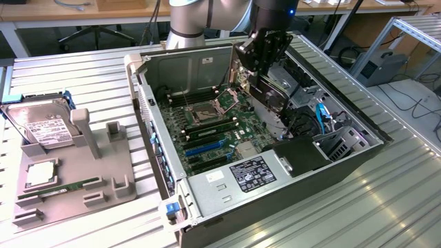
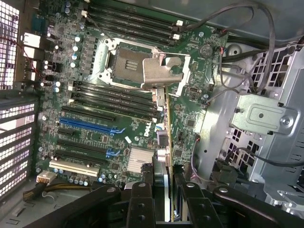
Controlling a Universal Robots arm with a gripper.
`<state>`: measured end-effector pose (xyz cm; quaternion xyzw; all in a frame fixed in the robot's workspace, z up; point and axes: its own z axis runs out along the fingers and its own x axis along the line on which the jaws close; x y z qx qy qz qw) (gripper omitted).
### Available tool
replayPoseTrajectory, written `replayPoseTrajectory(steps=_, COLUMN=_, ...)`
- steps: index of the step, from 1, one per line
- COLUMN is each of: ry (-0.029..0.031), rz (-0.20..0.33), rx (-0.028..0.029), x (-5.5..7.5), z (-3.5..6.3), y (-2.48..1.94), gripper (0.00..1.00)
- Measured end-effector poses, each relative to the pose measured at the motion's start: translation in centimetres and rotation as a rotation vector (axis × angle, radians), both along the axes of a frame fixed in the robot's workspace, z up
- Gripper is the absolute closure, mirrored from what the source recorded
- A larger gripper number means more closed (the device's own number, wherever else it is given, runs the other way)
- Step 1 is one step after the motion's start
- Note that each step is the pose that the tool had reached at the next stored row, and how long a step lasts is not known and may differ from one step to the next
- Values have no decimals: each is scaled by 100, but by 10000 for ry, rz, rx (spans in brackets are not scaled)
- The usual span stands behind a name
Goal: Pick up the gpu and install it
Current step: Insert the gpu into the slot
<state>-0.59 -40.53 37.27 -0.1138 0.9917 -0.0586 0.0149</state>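
With my end effector (image 2: pixel 163 185) closed partway on the gpu (image 2: pixel 164 137), hanging edge-on above the motherboard (image 2: pixel 194 118) inside the case (image 1: pixel 206 62), I judge that lining its edge up with the blue slot (image 2: pixel 90 124) matters most.

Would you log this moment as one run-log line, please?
fingers: shut on gpu | gpu: held above motherboard in open case | install: not seated

Desk (image 1: pixel 62 77) ribbed shiny metal; computer case (image 1: pixel 186 67) dull bare grey metal. Gripper (image 2: pixel 164 183) and gpu (image 1: pixel 274 103) cooler matt black. Parts tray (image 1: pixel 76 166) matt grey plastic.
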Motion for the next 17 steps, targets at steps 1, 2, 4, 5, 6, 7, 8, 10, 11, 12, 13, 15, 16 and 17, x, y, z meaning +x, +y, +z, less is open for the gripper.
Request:
replayPoseTrajectory(steps=1, ry=0, rz=5, rx=-1, x=0, z=0, y=0, gripper=73)
replayPoseTrajectory(steps=2, ry=1, rz=12, rx=-4, x=0, z=0, y=0, gripper=73)
replayPoseTrajectory(steps=4, ry=0, rz=23, rx=-7, x=0, z=0, y=0, gripper=73)
replayPoseTrajectory(steps=5, ry=1, rz=28, rx=-9, x=0, z=0, y=0, gripper=73)
replayPoseTrajectory(steps=6, ry=1, rz=34, rx=-11, x=0, z=0, y=0, gripper=73)
replayPoseTrajectory(steps=7, ry=0, rz=39, rx=-13, x=0, z=0, y=0, gripper=73)
replayPoseTrajectory(steps=8, ry=0, rz=50, rx=-17, x=0, z=0, y=0, gripper=73)
replayPoseTrajectory(steps=10, ry=0, rz=64, rx=-21, x=0, z=-1, y=0, gripper=73)
replayPoseTrajectory(steps=11, ry=0, rz=69, rx=-22, x=0, z=-1, y=0, gripper=73)
replayPoseTrajectory(steps=12, ry=1, rz=75, rx=-24, x=0, z=-1, y=0, gripper=73)
replayPoseTrajectory(steps=13, ry=1, rz=80, rx=-26, x=0, z=-1, y=0, gripper=73)
replayPoseTrajectory(steps=15, ry=1, rz=91, rx=-28, x=0, z=-1, y=0, gripper=73)
replayPoseTrajectory(steps=16, ry=0, rz=97, rx=-30, x=0, z=-1, y=0, gripper=73)
replayPoseTrajectory(steps=17, ry=1, rz=104, rx=-32, x=0, z=-1, y=0, gripper=73)
